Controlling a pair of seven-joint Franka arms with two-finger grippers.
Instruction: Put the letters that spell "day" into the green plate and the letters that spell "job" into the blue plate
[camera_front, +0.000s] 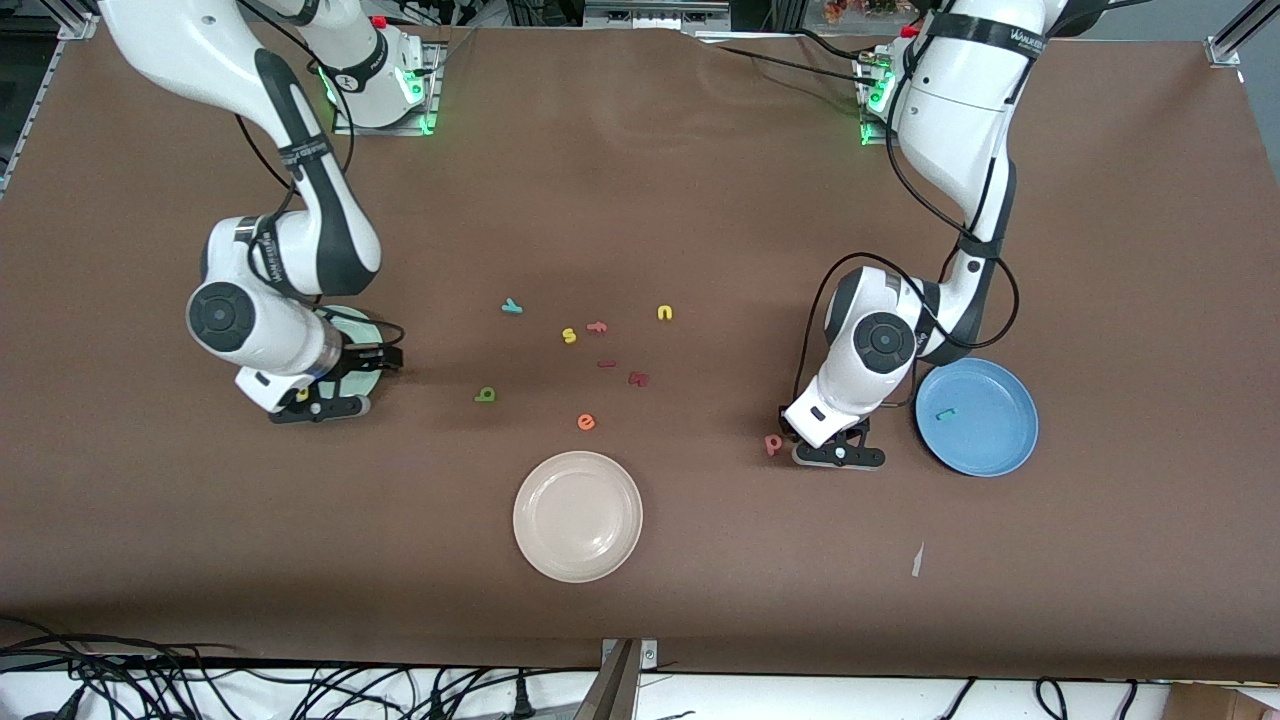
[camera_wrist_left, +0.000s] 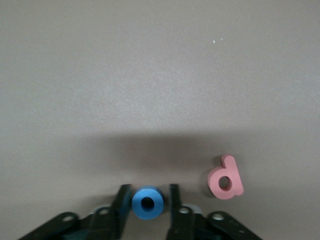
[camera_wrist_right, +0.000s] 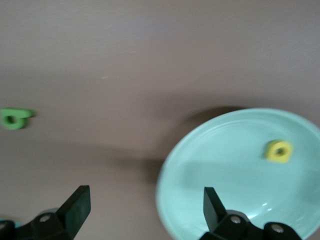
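1. Blue ring o (camera_wrist_left: 147, 202) sits pinched between the left gripper (camera_wrist_left: 147, 200) fingers, down at the table beside the pink b/p shape (camera_wrist_left: 226, 178).
2. Right gripper (camera_wrist_right: 142, 207), fingers apart, hangs over the green plate (camera_wrist_right: 215, 150), where the yellow letter (camera_wrist_right: 278, 151) lies.
3. Blue plate (camera_front: 990, 440) holds the teal j (camera_front: 945, 413).

Left gripper (camera_wrist_left: 148, 200) jaws around blue ring o (camera_wrist_left: 147, 202), pink letter (camera_wrist_left: 226, 178) beside (on brown table (camera_wrist_left: 150, 75))

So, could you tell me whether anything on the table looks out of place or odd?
Only a small pale scrap lying on the brown table, nearer the front camera than the blue plate. It matches no foam letter and looks like stray litter.
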